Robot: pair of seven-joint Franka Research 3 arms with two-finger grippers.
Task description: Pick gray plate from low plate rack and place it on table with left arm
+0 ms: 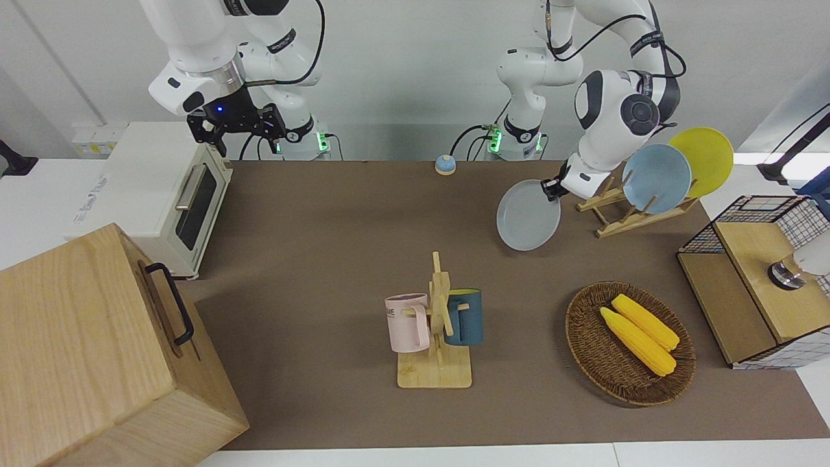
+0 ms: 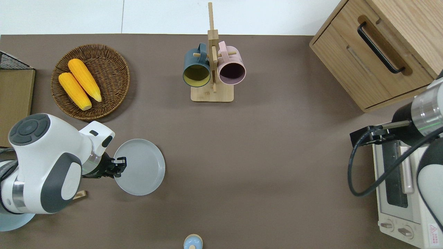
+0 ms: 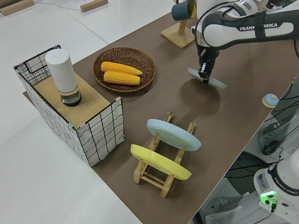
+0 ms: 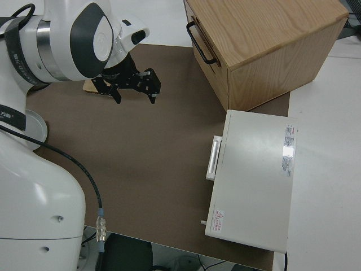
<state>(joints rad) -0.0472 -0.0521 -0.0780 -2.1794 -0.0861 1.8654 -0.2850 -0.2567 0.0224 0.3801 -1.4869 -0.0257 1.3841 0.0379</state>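
My left gripper (image 1: 552,188) is shut on the rim of the gray plate (image 1: 528,215) and holds it tilted, low above the table's brown mat (image 1: 337,220). In the overhead view the plate (image 2: 139,167) is over bare mat beside the low plate rack (image 1: 613,211), toward the table's middle, with the gripper (image 2: 119,162) at its rim. The left side view shows the plate (image 3: 208,78) clear of the rack (image 3: 161,175), with a shadow under it. The right arm is parked, its gripper (image 4: 135,90) open.
The light blue plate (image 1: 656,178) and the yellow plate (image 1: 703,159) stand in the rack. A wicker basket (image 1: 587,350) with two corn cobs and a mug tree (image 1: 438,324) lie farther from the robots. A small bell (image 1: 445,165), a wire-sided box (image 1: 758,279), a toaster oven (image 1: 162,194) and a wooden cabinet (image 1: 97,350) are also on the table.
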